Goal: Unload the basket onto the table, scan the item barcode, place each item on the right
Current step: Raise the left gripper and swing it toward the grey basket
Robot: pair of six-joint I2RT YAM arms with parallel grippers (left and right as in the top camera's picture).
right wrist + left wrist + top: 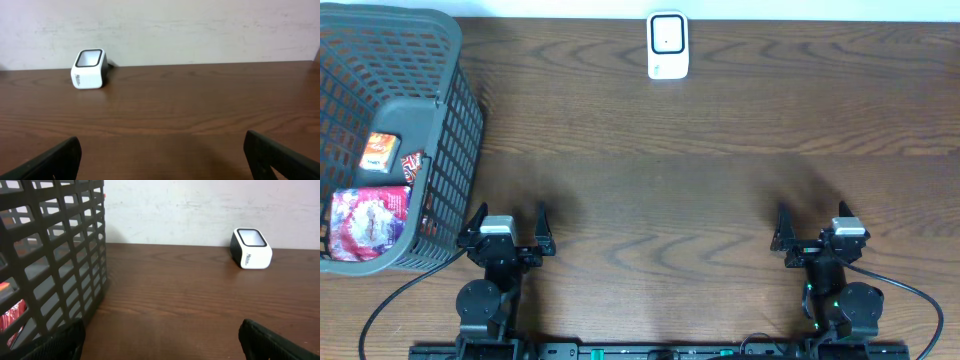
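Left gripper (510,220) and right gripper (812,224): jaws spread wide, nothing held, raised over the wood-grain table (660,170). Just left of the left gripper, a dark plastic lattice basket (455,110) holds a glossy red-purple packet (365,222) and an orange packet (378,152); print unreadable. Far ahead, between the grippers: a white rounded scanner (667,45) with a dark window, side lettering too small to read.

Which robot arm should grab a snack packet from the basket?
Probably left: the left gripper, open, sits right beside the basket holding the packets; the right gripper is far across the table.
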